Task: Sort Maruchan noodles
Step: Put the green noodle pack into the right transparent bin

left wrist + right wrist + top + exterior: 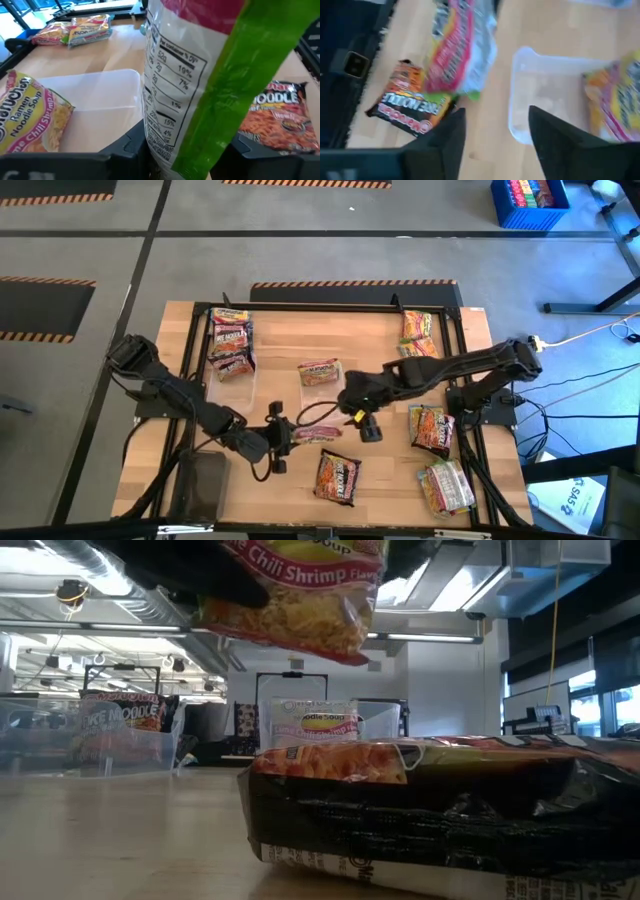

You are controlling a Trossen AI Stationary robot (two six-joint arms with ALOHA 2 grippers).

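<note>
My left gripper (284, 436) is shut on a pale packet with pink and green bands (320, 430), which fills the left wrist view (185, 75) and hangs overhead in the low view (290, 600). My right gripper (367, 427) is open just right of that packet and touches nothing; its fingers (495, 135) hover over the table by a clear tray (545, 95). That tray holds a lime chili shrimp packet (318, 372). A dark maroon packet (338, 477) lies flat on the wood near the front edge. My left gripper pinches the pink-and-green packet at its end by the nutrition label (161, 142), between the two fingers. The fingers come from the table's left. The packet is lifted clear of the table and reaches away from the fingers toward my right gripper.
A second clear tray with several packets (231, 342) sits at the far left. More packets lie on the right side (431, 430), (446, 486) and far right (418, 336). A black frame (300, 307) borders the table. The dark packet (440, 810) blocks the low view.
</note>
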